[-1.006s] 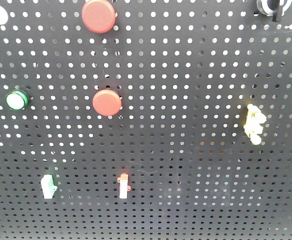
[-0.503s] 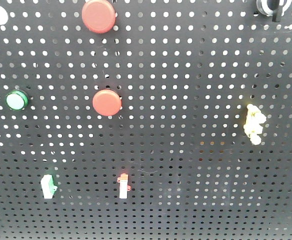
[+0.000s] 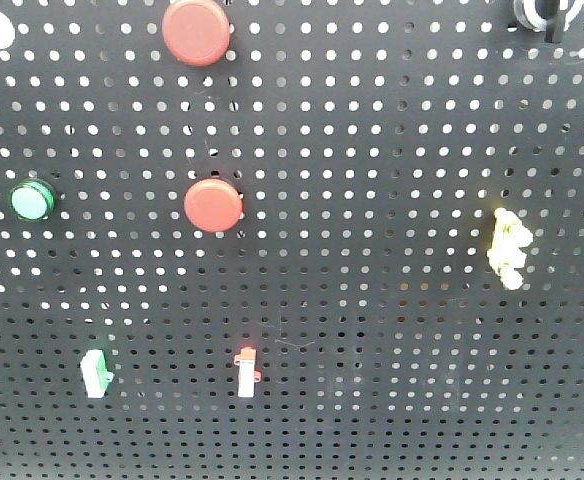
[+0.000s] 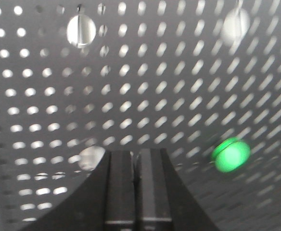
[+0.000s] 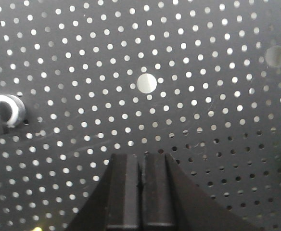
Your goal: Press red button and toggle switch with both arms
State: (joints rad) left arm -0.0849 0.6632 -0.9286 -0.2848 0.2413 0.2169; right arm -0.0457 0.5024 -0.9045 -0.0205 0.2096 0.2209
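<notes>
Black perforated panel [image 3: 392, 150] fills all three views and carries every control. From the front camera I see the red button [image 3: 196, 32] at the top edge, left of centre, with its upper rim cropped. The smaller red button [image 3: 213, 205] sits below it, and the green button [image 3: 32, 200] lies to that one's left at about the same height. The toggle switch [image 3: 542, 14] is in the top right corner, cut by the frame, with its black lever set in a silver ring. Lower down are a white lever with a green base [image 3: 96, 373] and a white lever with a red base [image 3: 246, 372]. A pale yellow part [image 3: 509, 248] sits at the right.

My left wrist camera, somewhat blurred, shows the left claw [image 4: 134, 156] with its fingers pressed together on nothing; the green button is to its right. My right wrist camera shows the right claw [image 5: 141, 158] likewise together and empty, with the toggle switch well apart at the left.
</notes>
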